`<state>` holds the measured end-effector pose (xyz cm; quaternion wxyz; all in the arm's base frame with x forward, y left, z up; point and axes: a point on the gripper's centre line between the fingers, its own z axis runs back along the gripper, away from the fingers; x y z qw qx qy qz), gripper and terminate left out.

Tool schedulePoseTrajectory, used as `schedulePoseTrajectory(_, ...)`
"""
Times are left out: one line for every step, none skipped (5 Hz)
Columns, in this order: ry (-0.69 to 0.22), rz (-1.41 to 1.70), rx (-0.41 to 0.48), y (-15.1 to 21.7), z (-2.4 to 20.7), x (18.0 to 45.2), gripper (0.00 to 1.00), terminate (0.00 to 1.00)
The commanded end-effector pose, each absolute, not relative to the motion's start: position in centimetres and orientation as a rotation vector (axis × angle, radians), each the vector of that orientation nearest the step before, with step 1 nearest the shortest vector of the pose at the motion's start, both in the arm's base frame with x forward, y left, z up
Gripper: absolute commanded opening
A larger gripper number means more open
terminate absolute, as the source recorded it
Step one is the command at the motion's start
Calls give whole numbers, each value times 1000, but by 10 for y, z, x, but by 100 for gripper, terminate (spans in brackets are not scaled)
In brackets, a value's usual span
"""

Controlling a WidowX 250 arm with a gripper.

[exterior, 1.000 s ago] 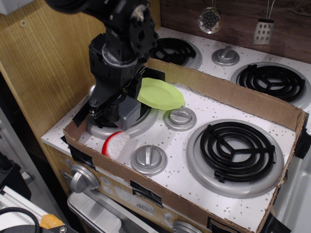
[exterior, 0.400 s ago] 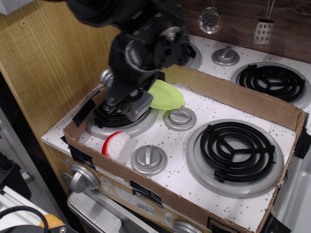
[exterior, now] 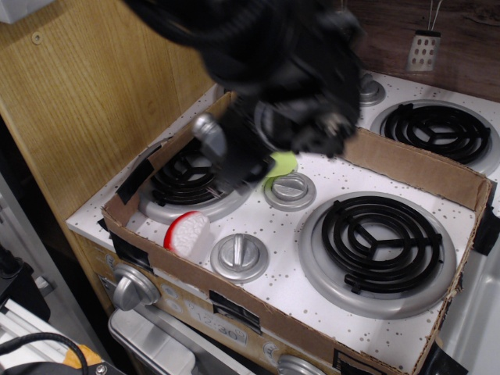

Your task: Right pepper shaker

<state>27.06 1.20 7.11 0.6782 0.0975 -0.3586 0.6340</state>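
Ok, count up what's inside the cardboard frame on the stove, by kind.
Coil burners: 2
Flat silver stove knobs: 2
Red-and-white scrubber: 1
Green plate, mostly hidden behind the arm: 1
Pepper shaker, blurred: 1
Total: 7

Cardboard walls point(exterior: 406, 160) hem stovetop, knobs point(exterior: 239, 255) and scrubber point(exterior: 186, 232) crowd front-left

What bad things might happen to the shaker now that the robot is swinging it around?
The pepper shaker hangs tilted in the air, and the blurred gripper hides how firmly it is held, so it might slip onto the burner. The arm sweeps low over the green plate and near the cardboard wall, so it might bump them.
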Motion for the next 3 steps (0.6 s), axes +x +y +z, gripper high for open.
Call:
schedulePoseTrajectory(-1009, 1393, 296, -8, 70, 280, 0, 0)
schedulePoseTrajectory(-1102, 1340, 399, -10, 65, 275, 0, 0)
schedulePoseTrajectory(-1140, 1294, 462, -14, 57, 271, 0, 0)
